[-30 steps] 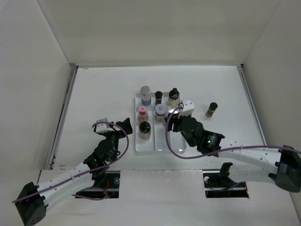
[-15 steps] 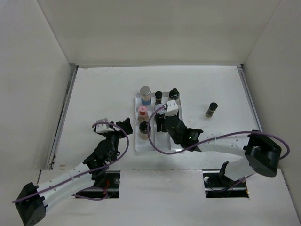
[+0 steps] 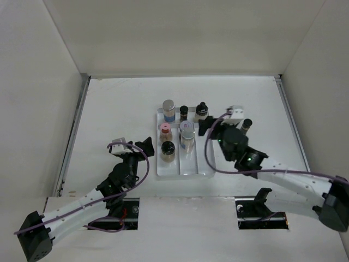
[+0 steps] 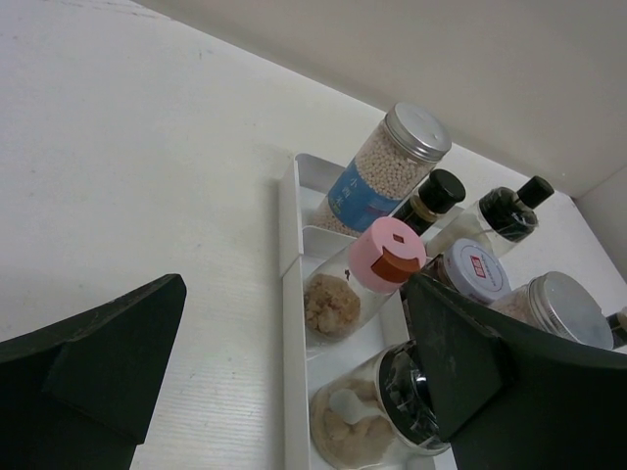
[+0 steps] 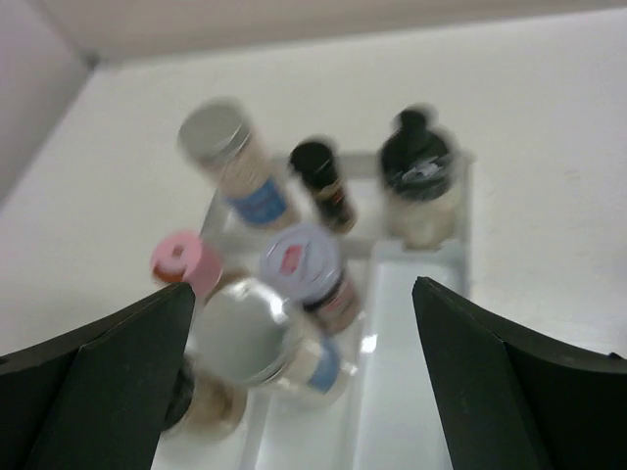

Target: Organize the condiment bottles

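From above, seven condiment bottles [image 3: 168,111] stand in the white tray [image 3: 204,169] while a dark-capped one [image 3: 246,125] stands on the desk [image 3: 120,103] right of it; both wrist views show fingers [image 4: 118,362] [image 5: 480,362] spread apart, empty, facing the tray.

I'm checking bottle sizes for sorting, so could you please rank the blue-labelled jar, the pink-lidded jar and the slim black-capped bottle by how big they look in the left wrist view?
1. Blue-labelled jar, largest.
2. Pink-lidded jar; it sits nearer the camera, so this is less sure.
3. Black-capped bottle, smallest.
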Controlling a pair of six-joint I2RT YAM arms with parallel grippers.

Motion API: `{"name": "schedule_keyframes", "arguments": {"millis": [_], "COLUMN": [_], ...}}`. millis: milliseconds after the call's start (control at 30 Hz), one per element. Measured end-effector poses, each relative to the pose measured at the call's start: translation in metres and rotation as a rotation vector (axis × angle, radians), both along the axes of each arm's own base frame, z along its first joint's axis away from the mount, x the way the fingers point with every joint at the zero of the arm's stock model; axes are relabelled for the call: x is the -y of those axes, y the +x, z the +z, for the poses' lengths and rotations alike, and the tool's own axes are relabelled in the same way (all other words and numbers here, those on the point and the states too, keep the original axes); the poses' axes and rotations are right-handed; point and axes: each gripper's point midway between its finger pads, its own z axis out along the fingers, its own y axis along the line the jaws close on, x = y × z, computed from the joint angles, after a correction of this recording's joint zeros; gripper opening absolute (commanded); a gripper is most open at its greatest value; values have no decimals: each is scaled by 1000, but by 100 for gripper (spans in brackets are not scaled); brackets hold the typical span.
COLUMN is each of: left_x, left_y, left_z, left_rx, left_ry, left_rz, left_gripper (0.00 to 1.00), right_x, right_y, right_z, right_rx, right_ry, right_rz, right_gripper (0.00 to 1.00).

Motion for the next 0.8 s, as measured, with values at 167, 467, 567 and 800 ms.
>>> {"name": "schedule_keyframes", "arguments": {"millis": [167, 467, 567, 800], "left_x": [2, 4, 5, 6], "left_y": [-1, 0, -1, -2], "left_z": [1, -4, -5, -3], "left_rx": [2, -11, -14, -8], "left_ry": [-2, 13, 16, 9], "left_rz": [-8, -11, -17, -21], "left_gripper": [100, 100, 100, 100], "right_x": [132, 247, 236, 231], "right_y": [40, 71, 80, 96], "right_z": [33, -71, -91, -114], "right_rx": [58, -248, -316, -391], "right_ry": [123, -61, -73, -75], "right_rz": [-385, -685, -629, -596], "right_gripper": [100, 100, 96, 76]}}
